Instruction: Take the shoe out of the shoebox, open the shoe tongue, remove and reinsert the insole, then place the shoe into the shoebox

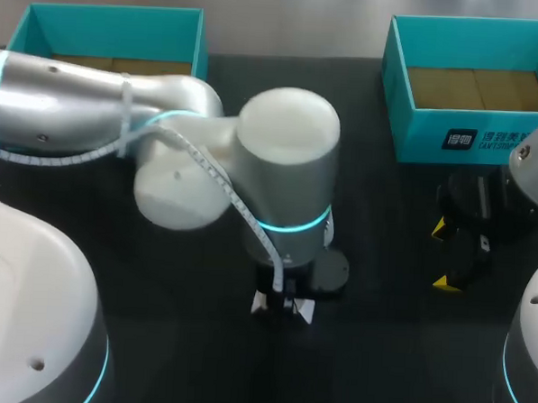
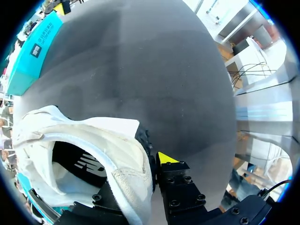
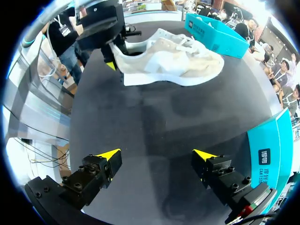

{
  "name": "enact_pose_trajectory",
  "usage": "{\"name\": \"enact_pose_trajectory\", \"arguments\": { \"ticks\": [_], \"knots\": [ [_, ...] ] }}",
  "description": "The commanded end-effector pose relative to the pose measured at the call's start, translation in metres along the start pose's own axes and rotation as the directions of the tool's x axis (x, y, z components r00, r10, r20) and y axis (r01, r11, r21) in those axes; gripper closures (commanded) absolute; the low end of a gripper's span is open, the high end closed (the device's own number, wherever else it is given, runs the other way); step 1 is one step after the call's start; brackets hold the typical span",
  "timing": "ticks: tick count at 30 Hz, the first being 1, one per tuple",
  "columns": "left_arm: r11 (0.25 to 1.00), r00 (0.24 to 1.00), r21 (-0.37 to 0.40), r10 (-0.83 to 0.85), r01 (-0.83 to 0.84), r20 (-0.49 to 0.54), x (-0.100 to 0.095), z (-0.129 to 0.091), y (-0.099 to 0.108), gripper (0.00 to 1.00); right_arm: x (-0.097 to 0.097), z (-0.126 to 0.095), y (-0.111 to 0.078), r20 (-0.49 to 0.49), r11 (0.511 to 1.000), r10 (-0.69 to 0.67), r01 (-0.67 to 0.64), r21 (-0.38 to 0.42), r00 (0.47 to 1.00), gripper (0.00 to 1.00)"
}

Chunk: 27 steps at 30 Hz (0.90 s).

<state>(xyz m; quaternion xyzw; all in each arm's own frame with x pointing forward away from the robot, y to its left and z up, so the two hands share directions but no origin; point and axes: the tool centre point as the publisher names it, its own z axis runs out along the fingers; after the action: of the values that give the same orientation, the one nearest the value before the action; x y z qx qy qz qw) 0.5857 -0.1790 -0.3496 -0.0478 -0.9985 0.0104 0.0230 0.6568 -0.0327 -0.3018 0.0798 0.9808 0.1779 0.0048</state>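
Observation:
A white shoe [image 3: 173, 58] stands upright on the black table, outside both boxes. My left gripper [image 2: 151, 165] is shut on its heel collar, one yellow tip outside the heel wall and the other finger inside the opening. A dark insole [image 2: 79, 161] shows inside the shoe [image 2: 93, 140]. In the head view my left arm's wrist covers nearly all of the shoe [image 1: 282, 306]. The right wrist view shows the left gripper [image 3: 110, 51] at the heel. My right gripper [image 3: 157, 157] hangs open over bare table, well short of the shoe; the head view has this right gripper [image 1: 448, 256] at the right.
Two teal shoeboxes stand at the back: one at the left [image 1: 115, 31], one at the right [image 1: 471, 131], the latter just beyond my right gripper. The right box's wall [image 3: 272, 159] is close beside the right fingers. Bare black table lies between the arms.

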Motion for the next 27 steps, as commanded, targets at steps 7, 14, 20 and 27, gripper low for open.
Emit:
{"name": "enact_pose_trajectory", "arguments": {
  "ticks": [7,14,20,27],
  "knots": [
    [0.999,0.999,-0.008,-0.032,0.032,0.001,-0.009,-0.042,0.033,1.00,0.001,0.001,0.000,0.003,1.000,0.001,-0.001,0.003,1.000,0.00],
    [0.998,0.998,0.002,-0.068,0.068,0.012,-0.018,-0.066,0.054,1.00,0.001,0.001,0.000,0.003,1.000,0.001,-0.001,0.003,1.000,0.00],
    [0.997,0.996,0.015,-0.082,0.082,0.028,-0.035,-0.103,0.071,1.00,0.001,0.001,0.000,0.003,1.000,0.001,-0.001,0.003,1.000,0.00],
    [0.999,0.999,0.012,-0.040,0.040,0.012,-0.063,-0.137,0.083,1.00,0.001,0.001,0.000,0.003,1.000,0.001,-0.001,0.003,1.000,0.00]
  ]
}}
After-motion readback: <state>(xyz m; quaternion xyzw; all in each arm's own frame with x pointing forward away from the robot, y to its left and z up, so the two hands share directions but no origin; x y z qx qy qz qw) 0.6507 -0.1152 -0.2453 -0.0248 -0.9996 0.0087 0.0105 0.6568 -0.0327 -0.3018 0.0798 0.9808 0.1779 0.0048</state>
